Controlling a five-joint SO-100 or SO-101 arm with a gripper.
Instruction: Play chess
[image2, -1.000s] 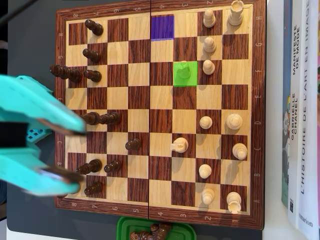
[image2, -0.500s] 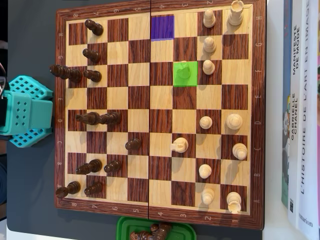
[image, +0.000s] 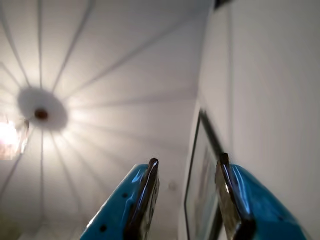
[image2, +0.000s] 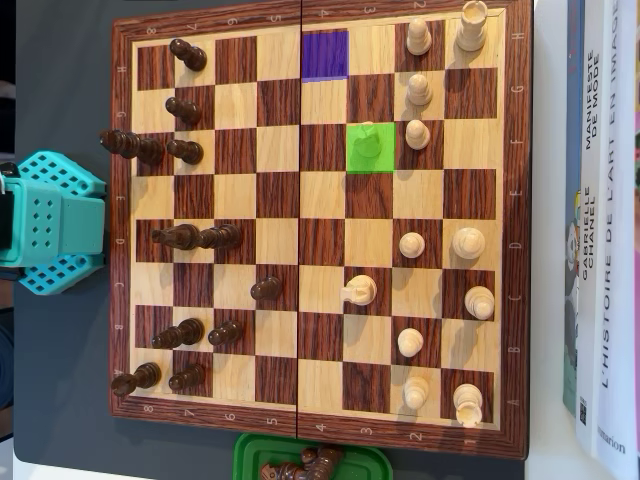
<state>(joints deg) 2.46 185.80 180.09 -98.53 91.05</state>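
Brown-and-tan checkered chessboard, turquoise claw

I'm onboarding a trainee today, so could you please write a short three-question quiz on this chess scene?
1. True or false: in the wrist view, the hand points at the board.
2. Which is nearer the overhead view's top edge: the purple square or the green square?
3. What does the green tub below the board hold?

Key: 1. False; it faces the ceiling, open and empty. 2. Purple. 3. Dark pieces.
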